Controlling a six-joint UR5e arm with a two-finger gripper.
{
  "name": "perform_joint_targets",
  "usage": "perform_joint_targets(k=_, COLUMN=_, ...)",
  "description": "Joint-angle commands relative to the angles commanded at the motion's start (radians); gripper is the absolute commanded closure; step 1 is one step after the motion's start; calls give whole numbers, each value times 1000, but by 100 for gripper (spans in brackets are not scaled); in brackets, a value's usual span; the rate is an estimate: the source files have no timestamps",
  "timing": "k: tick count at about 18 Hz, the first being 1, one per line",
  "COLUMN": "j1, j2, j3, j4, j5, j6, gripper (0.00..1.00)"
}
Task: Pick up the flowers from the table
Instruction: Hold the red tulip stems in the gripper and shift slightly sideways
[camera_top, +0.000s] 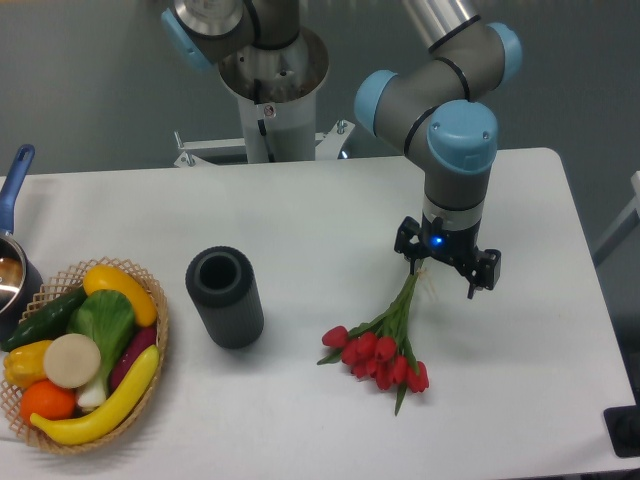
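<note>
nearest the camera, white table takes up most of the view, its rounded far corner showing beyond the arm. next in size is the grey arm with blue caps at its joints, which comes down from the top of the view and ends in a wrist pointing straight down at the tabletop. below and well to the left of the jaws sits a woven basket at the table's left edge, filled with toy vegetables and fruit: a yellow banana along its near rim, a green leafy piece, a white round piece, an orange one and a dark cucumber. left of the jaws, between them and the basket, a dark cylinder stands on the table with its open end facing up. the flowers, a bunch of red tulip buds, lie flat on the table just below the jaws, buds fanned toward the near edge, thin green stems running up to meet the gripper. the stem ends reach right in under the black fingers, but whether the jaws are apart or pressed onto the stems i cannot tell from this angle. a dark pot with a blue handle peeks in at the far left.
</note>
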Motion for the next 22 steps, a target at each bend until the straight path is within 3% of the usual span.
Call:
perform_joint_targets(k=8, j1=2, j2=-3, j3=-32, j4=20, j5=-9, j6=-9, gripper=0)
perform_joint_targets(k=11, j1=-3, j2=-12, j3=-64, j4=69, j5=-12, j6=-32, gripper=0)
perform_joint_targets(k=22, j1=-32, j2=-87, j3=-100, j4=74, j5=-14, j6=-44, gripper=0)
